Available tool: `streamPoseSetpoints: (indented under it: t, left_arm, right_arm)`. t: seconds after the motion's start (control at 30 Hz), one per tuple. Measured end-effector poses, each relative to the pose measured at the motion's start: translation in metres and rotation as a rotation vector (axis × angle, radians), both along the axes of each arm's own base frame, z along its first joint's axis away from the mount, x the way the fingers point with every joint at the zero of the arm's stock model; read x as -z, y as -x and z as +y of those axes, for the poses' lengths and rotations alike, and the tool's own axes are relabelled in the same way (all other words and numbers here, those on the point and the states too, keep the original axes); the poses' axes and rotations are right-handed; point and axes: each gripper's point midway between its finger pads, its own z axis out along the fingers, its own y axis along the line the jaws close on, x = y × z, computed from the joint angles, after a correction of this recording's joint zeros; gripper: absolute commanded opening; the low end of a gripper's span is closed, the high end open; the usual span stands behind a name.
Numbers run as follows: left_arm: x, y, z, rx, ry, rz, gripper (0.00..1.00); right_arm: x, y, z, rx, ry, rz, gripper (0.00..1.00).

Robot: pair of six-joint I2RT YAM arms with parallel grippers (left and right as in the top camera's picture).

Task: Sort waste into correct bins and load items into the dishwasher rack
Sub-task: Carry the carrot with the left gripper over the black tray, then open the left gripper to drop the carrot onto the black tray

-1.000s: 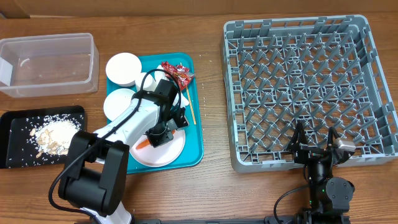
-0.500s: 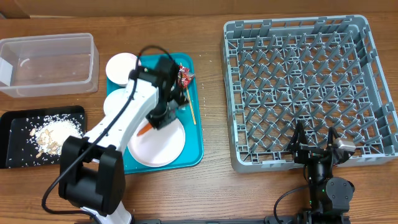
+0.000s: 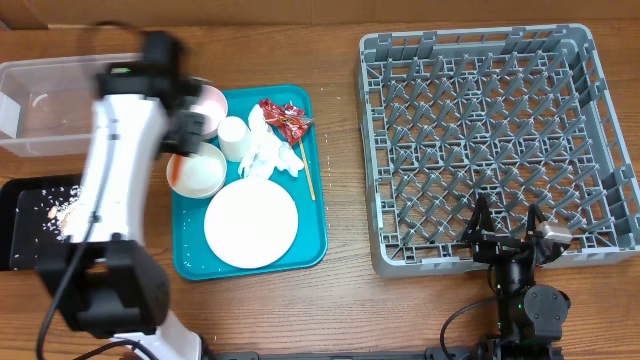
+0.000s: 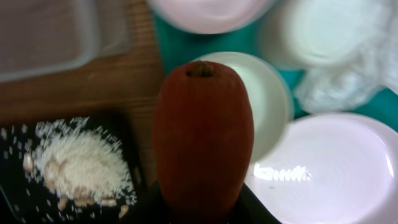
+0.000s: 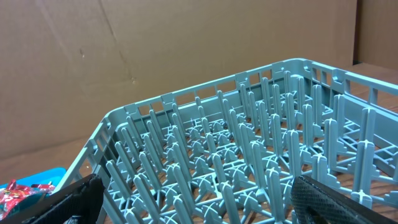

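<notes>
Left wrist view: the left gripper point(image 4: 202, 210) is clamped on an orange-brown piece of food point(image 4: 202, 127), which stands up between the dark fingers and fills the middle of the frame. Beneath it lie the edge of a white bowl point(image 4: 270, 99) and, to the left, a black tray point(image 4: 134, 134) scattered with rice and scraps.

Seen from overhead, the left arm reaches over the left edge of the teal tray point(image 3: 315, 225), its gripper hanging near the bowl and just right of the clear bin point(image 3: 75, 62). The white plate point(image 3: 251, 222), a cup point(image 3: 233, 137), a crumpled napkin point(image 3: 268, 155), a red wrapper point(image 3: 285, 118) and a thin stick point(image 3: 308, 180) lie on the teal tray. The grey dishwasher rack point(image 3: 470, 40) at right holds nothing, and the right gripper point(image 3: 505, 225) rests at its near edge, fingers spread apart.

The step in hand appears to be waste sorting: the food scrap is lifted and on its way to a bin. Since the black tray already holds rice, it is the likely target. The next move calls for carrying the piece left and nearer until it is over that tray, then parting the fingers to drop it clear of the rim. Wrapper, napkin and dishes are not yet sorted.
</notes>
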Motion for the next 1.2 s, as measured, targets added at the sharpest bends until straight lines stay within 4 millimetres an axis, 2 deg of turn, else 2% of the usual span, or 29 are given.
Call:
streamPoseSetpoints:
  t: [0.1, 0.23, 0.4, 0.47, 0.53, 0.57, 0.63, 0.77, 0.8, 0.87, 0.97, 1.07, 1.1, 1.13, 1.2]
  left_arm:
    - [0.000, 0.007, 0.058, -0.298, 0.070, -0.036, 0.04]
    - [0.001, 0.033, 0.126, -0.730, 0.205, -0.074, 0.04]
    - [0.001, 0.065, 0.180, -1.118, 0.308, -0.116, 0.04]
    - [0.004, 0.076, 0.196, -1.235, 0.333, -0.131, 0.08]
    - [0.011, 0.084, 0.205, -1.319, 0.353, -0.137, 0.15]
    - [0.016, 0.087, 0.209, -1.354, 0.361, -0.142, 0.13]
    - [0.031, 0.092, 0.215, -1.423, 0.375, -0.145, 0.04]
    - [0.062, 0.103, 0.217, -1.542, 0.403, -0.135, 0.05]
    - [0.067, 0.104, 0.217, -1.564, 0.407, -0.135, 0.11]
    - [0.077, 0.105, 0.216, -1.598, 0.416, -0.136, 0.29]
    - [0.080, 0.103, 0.217, -1.622, 0.428, -0.151, 0.38]
    - [0.080, 0.101, 0.219, -1.633, 0.432, -0.167, 0.42]
    - [0.079, 0.100, 0.220, -1.638, 0.434, -0.169, 0.47]
    - [0.079, 0.100, 0.220, -1.641, 0.435, -0.170, 0.56]
    - [0.079, 0.100, 0.219, -1.646, 0.439, -0.170, 0.57]
  right_arm:
    - [0.000, 0.000, 0.000, 0.000, 0.000, 0.001, 1.00]
    - [0.000, 0.000, 0.000, 0.000, 0.000, 0.000, 1.00]
    - [0.000, 0.000, 0.000, 0.000, 0.001, 0.000, 1.00]
    - [0.000, 0.000, 0.000, 0.000, 0.000, 0.000, 1.00]
    - [0.000, 0.000, 0.000, 0.000, 0.001, 0.000, 1.00]
    - [0.000, 0.000, 0.000, 0.000, 0.000, 0.000, 1.00]
    - [0.000, 0.000, 0.000, 0.000, 0.000, 0.000, 1.00]
    - [0.000, 0.000, 0.000, 0.000, 0.000, 0.000, 1.00]
    - [0.000, 0.000, 0.000, 0.000, 0.000, 0.000, 1.00]
    - [0.000, 0.000, 0.000, 0.000, 0.000, 0.000, 1.00]
    - [0.000, 0.000, 0.000, 0.000, 0.000, 0.000, 1.00]
    - [0.000, 0.000, 0.000, 0.000, 0.001, 0.000, 1.00]
    - [0.000, 0.000, 0.000, 0.000, 0.000, 0.000, 1.00]
    - [0.000, 0.000, 0.000, 0.000, 0.000, 0.000, 1.00]
    - [0.000, 0.000, 0.000, 0.001, 0.000, 0.000, 1.00]
